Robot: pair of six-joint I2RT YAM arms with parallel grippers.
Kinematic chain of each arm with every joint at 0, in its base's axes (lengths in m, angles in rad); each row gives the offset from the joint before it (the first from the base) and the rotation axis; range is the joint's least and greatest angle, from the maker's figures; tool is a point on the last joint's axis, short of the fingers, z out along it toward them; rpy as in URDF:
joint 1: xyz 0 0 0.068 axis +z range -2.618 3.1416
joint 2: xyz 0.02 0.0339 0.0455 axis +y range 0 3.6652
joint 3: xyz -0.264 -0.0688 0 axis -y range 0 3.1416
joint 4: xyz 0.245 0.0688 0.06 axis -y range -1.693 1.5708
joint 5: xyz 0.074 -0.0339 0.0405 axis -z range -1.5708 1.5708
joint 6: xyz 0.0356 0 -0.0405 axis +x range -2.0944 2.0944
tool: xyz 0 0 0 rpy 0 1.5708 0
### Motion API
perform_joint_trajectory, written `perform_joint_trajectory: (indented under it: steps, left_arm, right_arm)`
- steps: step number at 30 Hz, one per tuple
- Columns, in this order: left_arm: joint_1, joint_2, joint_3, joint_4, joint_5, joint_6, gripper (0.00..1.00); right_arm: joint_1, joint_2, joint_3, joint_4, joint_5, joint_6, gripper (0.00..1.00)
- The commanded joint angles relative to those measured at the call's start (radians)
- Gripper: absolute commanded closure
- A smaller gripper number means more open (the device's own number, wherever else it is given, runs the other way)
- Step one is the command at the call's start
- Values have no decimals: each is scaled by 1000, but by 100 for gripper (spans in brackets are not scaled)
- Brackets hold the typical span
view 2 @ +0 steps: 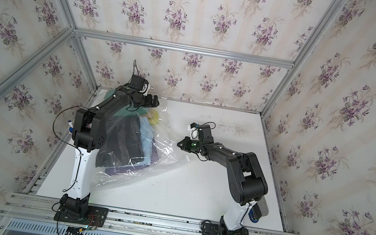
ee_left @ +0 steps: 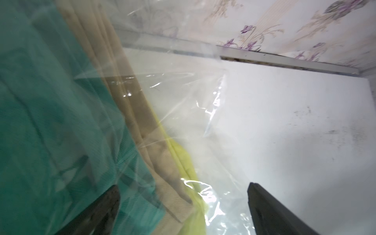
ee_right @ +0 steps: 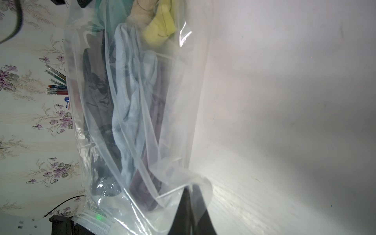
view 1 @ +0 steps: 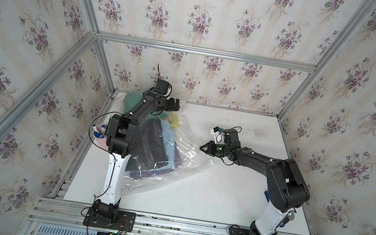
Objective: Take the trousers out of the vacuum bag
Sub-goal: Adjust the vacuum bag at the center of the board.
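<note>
My right hand [view 1: 200, 148] is clenched on a pinch of the vacuum bag [view 1: 180, 172] at its right edge, just right of centre in both top views. In the right wrist view the clear plastic bunches into my closed fingertips [ee_right: 183, 203] at the bottom of the frame.

My left hand [ee_left: 183, 186] is released, jaws wide apart and grasping nothing. It hangs over the upper end of the bag, towards the upper left of the bench [view 1: 220, 193].

The trousers [view 1: 151, 143] all sit inside the bag, which lies on the bench left of centre in the top views. The dark grey pair [view 1: 148, 147] shows on top, with the light blue pair [view 1: 168, 137] just to its right and the purple pair [view 1: 176, 160] below that. The teal pair [view 1: 132, 101] is at the upper end, partly under my left arm, and the yellow pair [view 1: 174, 120] is to its right. In the left wrist view teal, the tan pair [ee_left: 140, 114] and yellow lie side by side under the plastic.
</note>
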Motion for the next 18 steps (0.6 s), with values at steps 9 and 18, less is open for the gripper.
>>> perform_joint_trajectory:
  steps: [9,18]
  left_arm:
    - [-38,-272,-140,-41,137,16,0]
    - [-165,-529,-380,-58,88,105,0]
  right_arm:
    - [-45,67,140,-69,40,-43,100]
    - [-53,-38,68,-85,124,-61,65]
